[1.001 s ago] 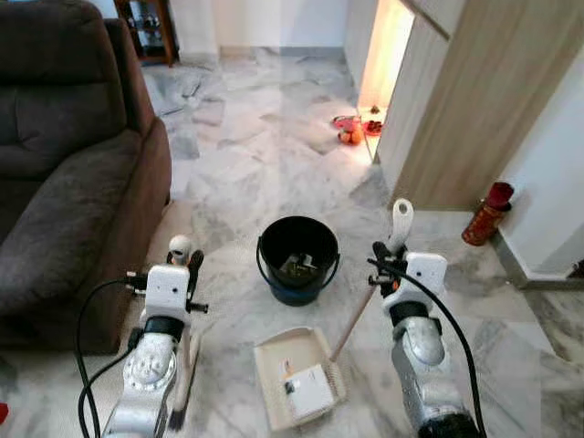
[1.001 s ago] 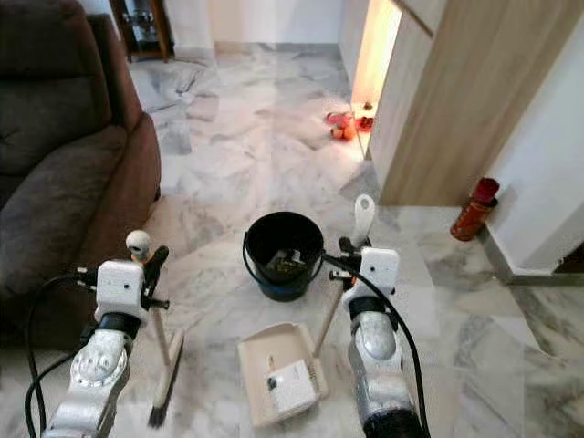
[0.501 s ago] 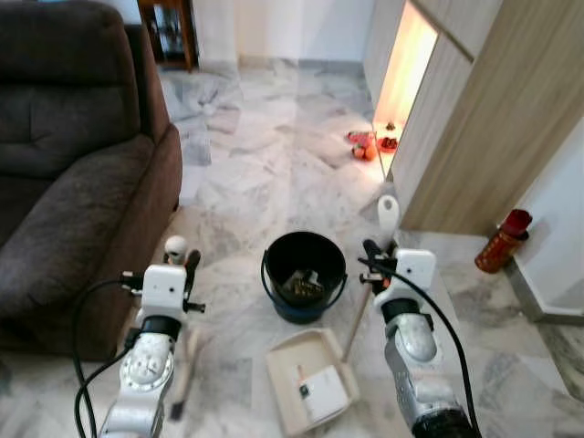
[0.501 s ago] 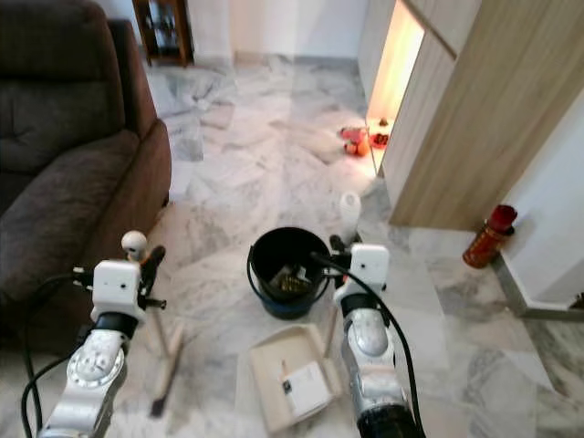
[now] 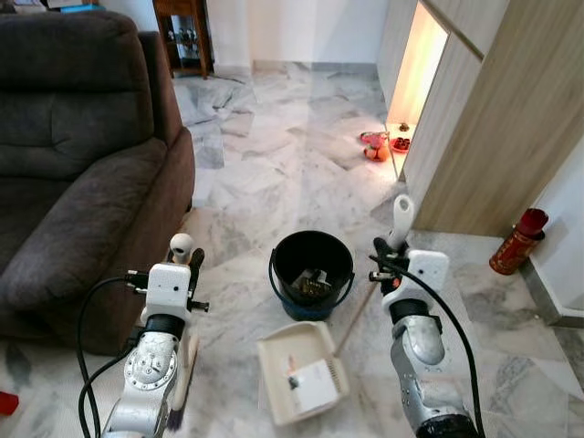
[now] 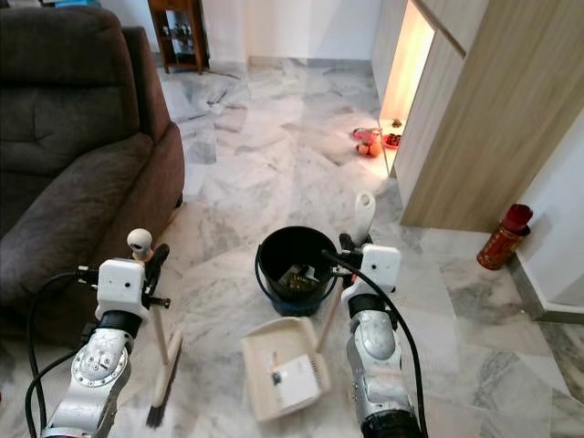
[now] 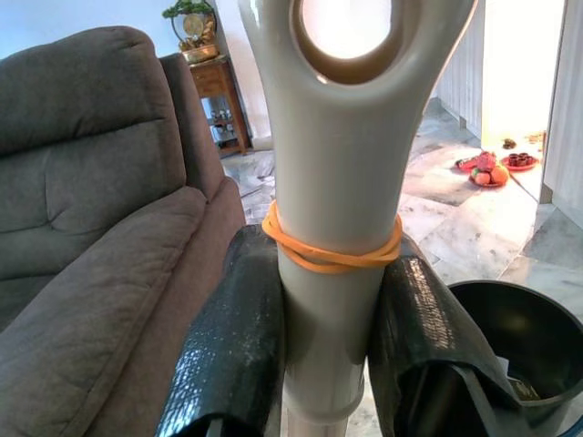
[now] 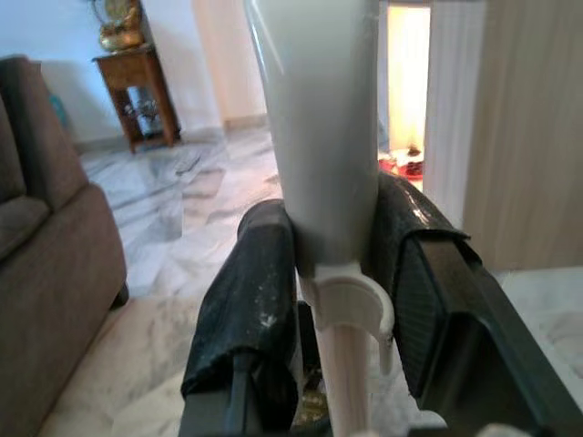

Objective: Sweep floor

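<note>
Nearest to the robot, the left claw (image 7: 332, 319) is pinched on the pale handle of the broom (image 6: 161, 365), an orange rubber band (image 7: 332, 253) wound round the handle just above the fingers (image 7: 235, 346); the bristles rest on the marble floor (image 5: 274, 155) just beside the brown sofa (image 5: 73, 173); the right claw (image 8: 337, 300) is clamped round the handle of the dustpan (image 5: 301, 374), whose tray lies flat on the floor between the two arms with a scrap of paper (image 5: 310, 386) in it; just beyond stands the black bucket (image 5: 312, 272), some rubbish already at its bottom; I judge the sweeping itself done and the emptying in hand; next the dustpan wants lifting and tipping over the bucket's rim, kept level until there so the paper does not slide off
</note>
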